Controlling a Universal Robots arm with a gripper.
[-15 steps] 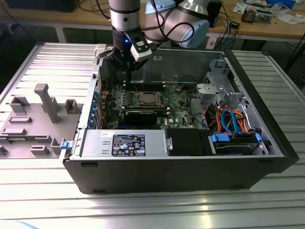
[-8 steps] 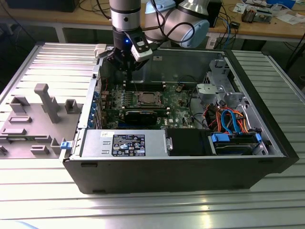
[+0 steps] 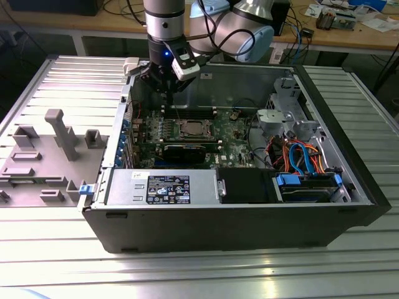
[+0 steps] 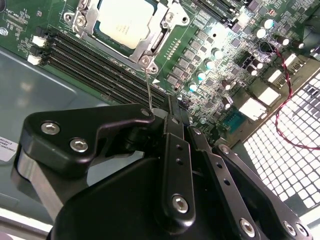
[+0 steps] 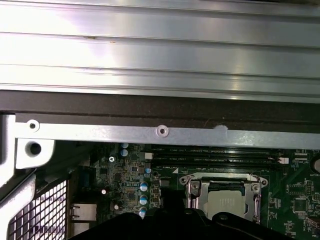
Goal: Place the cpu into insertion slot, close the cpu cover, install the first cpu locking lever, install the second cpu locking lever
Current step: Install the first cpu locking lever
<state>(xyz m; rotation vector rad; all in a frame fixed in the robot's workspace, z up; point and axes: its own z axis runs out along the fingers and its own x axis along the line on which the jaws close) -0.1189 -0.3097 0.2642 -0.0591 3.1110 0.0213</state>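
One pair of fingers hangs closed and empty above the motherboard, the cpu seated in its covered socket just beyond.

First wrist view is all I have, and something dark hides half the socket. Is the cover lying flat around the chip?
Observer: Yes, as far as I can tell. In the second wrist view the silvery metal cpu cover frame lies flat around the silvery-grey square cpu.
Operator: Any locking lever sticking up?
Observer: A thin wire lever rises from the socket's corner towards the black gripper. I cannot tell whether they touch.
Operator: Where is the gripper in the case?
Observer: In the exterior view the gripper hangs inside the open black computer case, over the green motherboard, to the exterior view's left of the cpu.
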